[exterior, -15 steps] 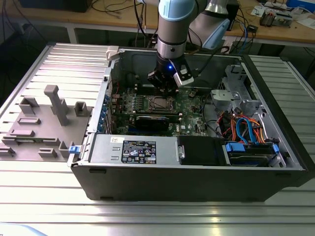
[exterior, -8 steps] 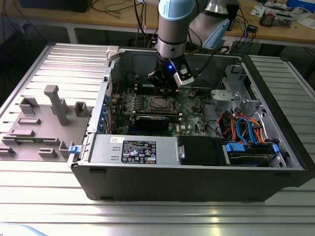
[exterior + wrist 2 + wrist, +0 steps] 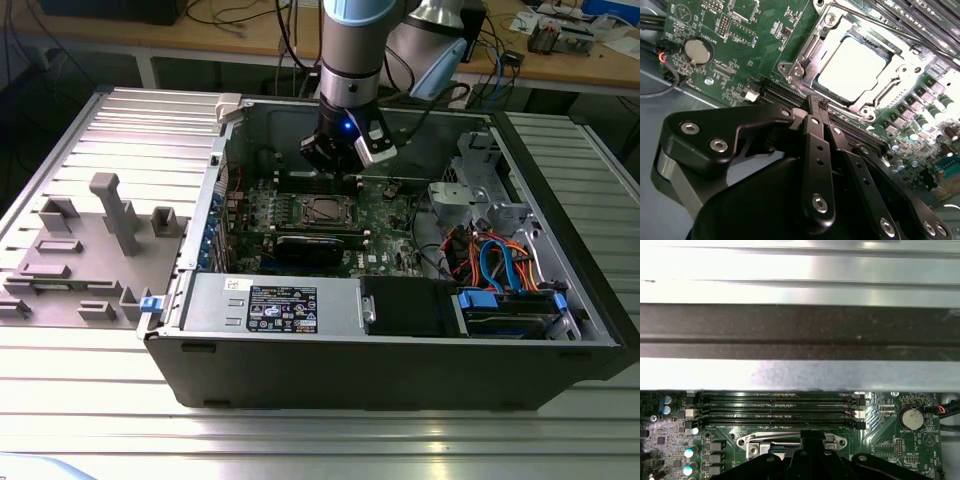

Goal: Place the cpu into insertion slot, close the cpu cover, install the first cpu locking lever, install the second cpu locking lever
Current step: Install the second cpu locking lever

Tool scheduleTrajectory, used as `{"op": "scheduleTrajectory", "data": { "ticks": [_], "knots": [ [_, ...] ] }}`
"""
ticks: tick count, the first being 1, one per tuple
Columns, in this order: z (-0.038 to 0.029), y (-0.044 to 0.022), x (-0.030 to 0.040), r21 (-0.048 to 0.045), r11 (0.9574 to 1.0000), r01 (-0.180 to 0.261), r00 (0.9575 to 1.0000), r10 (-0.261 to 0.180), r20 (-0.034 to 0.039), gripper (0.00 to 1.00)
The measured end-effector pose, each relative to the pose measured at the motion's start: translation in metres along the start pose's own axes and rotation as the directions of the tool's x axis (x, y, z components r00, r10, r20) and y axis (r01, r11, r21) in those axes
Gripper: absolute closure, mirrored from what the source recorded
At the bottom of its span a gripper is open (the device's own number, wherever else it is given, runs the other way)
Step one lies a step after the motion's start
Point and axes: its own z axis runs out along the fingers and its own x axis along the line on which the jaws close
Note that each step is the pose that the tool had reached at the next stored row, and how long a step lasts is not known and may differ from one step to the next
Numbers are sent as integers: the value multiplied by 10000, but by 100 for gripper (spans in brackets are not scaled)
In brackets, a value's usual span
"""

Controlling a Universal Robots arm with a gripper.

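Note:
In the second wrist view the cpu [image 3: 852, 67] lies flat in the insertion slot [image 3: 837, 22] on the green motherboard, its silver top bright. The cpu cover [image 3: 806, 52] lies down around it as a silvery frame. A thin lever rod [image 3: 880, 25] runs along one side of the socket. My gripper [image 3: 816, 102] is shut with nothing in it, its tips just off the socket's corner. In the exterior view the gripper [image 3: 345, 165] hangs inside the open case, slightly behind the socket [image 3: 328, 210]. The first wrist view shows the gripper [image 3: 812, 437] over the socket's edge [image 3: 755, 442].
Long black memory slots [image 3: 775, 407] lie beside the socket, with a coin battery [image 3: 695, 50] further off. A black graphics card [image 3: 320, 245] sits in front of the socket. The case walls [image 3: 230, 140], a drive cage with cables [image 3: 500, 265] and a power supply [image 3: 270, 305] hem the board in.

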Motion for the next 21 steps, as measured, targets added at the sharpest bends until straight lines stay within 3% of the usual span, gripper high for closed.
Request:
{"op": "scheduleTrajectory", "data": {
  "ticks": [4, 21],
  "knots": [
    [-54, 6, -1, 21, 10000, -1, 10000, 1, 1, 89],
    [-59, -44, 0, 21, 10000, -1, 10000, 1, 1, 89]
  ]
}}
